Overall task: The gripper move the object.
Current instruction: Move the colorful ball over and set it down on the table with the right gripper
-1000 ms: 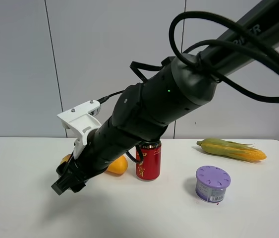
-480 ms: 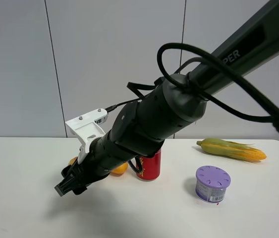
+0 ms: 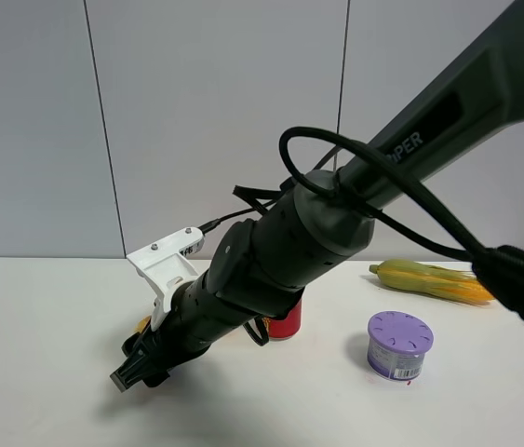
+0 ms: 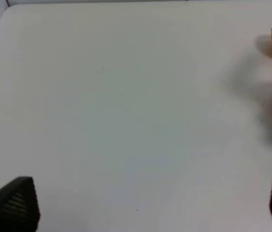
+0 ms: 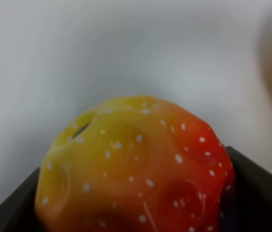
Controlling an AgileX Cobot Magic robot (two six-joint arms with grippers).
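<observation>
We hold the fruit (image 5: 136, 166) clamped in our right claw (image 3: 139, 371). It sits between the jaws, low over the table (image 3: 38, 391).

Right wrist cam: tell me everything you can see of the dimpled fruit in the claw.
The dimpled fruit is a glossy, plastic-looking ball, yellow on one side shading to red on the other, with shallow hollows, white specks and a dark slit in the yellow. It sits clamped between the dark fingers of the right gripper, one against each side. Its underside is out of frame; the white table is blurred behind it.
</observation>
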